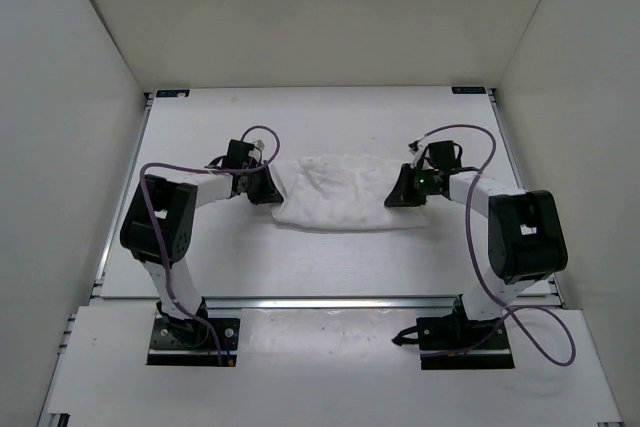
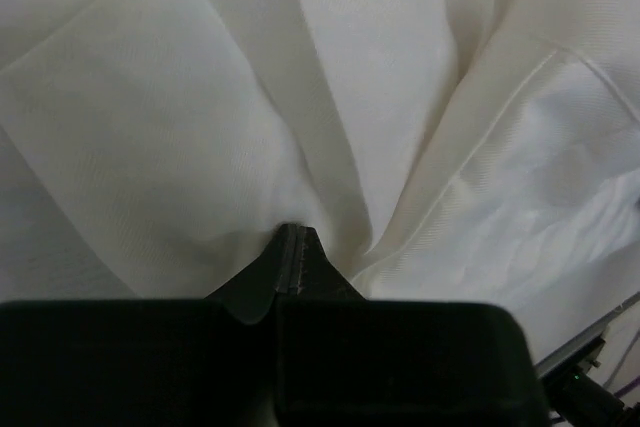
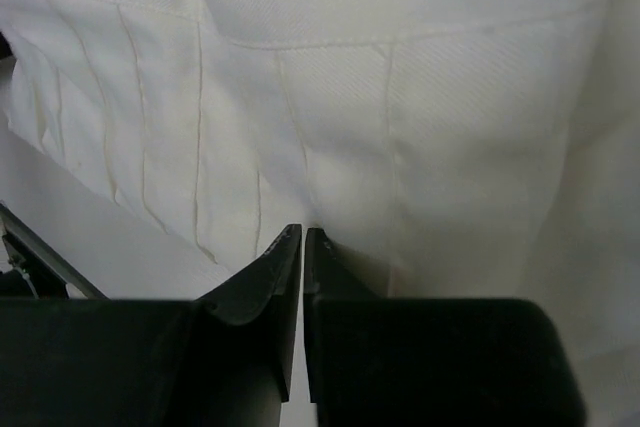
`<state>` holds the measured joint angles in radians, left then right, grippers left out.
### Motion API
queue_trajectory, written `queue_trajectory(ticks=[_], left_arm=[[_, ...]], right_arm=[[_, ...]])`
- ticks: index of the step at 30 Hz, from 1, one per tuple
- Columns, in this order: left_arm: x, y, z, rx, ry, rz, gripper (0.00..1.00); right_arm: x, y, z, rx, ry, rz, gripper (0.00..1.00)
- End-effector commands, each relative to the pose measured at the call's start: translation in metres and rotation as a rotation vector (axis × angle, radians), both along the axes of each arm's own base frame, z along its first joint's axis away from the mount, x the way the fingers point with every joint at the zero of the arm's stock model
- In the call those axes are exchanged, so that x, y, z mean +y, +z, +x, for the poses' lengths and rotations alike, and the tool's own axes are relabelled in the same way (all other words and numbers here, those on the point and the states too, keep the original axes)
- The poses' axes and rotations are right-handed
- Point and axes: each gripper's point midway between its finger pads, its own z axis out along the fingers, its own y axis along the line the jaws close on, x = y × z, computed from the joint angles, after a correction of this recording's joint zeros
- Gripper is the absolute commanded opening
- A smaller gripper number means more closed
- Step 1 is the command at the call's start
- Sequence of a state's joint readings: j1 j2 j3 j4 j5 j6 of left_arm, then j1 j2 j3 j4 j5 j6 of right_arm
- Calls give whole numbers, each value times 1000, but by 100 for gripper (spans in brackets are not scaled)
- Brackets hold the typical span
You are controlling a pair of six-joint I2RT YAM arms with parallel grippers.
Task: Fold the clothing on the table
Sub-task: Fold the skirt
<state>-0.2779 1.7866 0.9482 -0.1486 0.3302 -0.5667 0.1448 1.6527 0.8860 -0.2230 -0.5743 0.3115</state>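
The clothing (image 1: 340, 192), a wrinkled white garment, lies bunched in the middle of the table (image 1: 330, 267). My left gripper (image 1: 268, 187) sits at its left end, my right gripper (image 1: 400, 192) at its right end. In the left wrist view the clothing (image 2: 350, 67) fills the frame. Its creases run in toward the left gripper (image 2: 290, 229), whose jaws are pressed together on a pinch of cloth. In the right wrist view the right gripper (image 3: 302, 232) is shut with only a thin slit, its tips against the seamed clothing (image 3: 400, 97).
White walls (image 1: 70, 97) close in the table on the left, back and right. A metal rail (image 1: 330, 302) runs along the near edge, with both arm bases (image 1: 195, 337) in front of it. Purple cables (image 1: 480, 277) loop beside each arm.
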Motion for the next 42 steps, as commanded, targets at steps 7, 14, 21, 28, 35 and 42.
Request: queue_trajectory(ticks=[7, 14, 21, 28, 35, 42], left_arm=[[-17, 91, 29, -179, -54, -69, 0], [-53, 148, 26, -307, -202, -138, 0], [-79, 97, 4, -214, -220, -156, 0], [-62, 48, -11, -119, -171, -68, 0], [-47, 14, -21, -47, -139, 53, 0], [-41, -11, -27, 10, -116, 114, 0]], right_arm=[[-45, 101, 40, -248, -137, -38, 70], [-100, 51, 11, -108, -207, -233, 97], [-102, 8, -7, -40, -192, -272, 97], [-106, -9, -1, -6, -167, -319, 97], [-106, -23, 5, 35, -139, -366, 92], [-101, -26, 16, 24, -143, -329, 49]])
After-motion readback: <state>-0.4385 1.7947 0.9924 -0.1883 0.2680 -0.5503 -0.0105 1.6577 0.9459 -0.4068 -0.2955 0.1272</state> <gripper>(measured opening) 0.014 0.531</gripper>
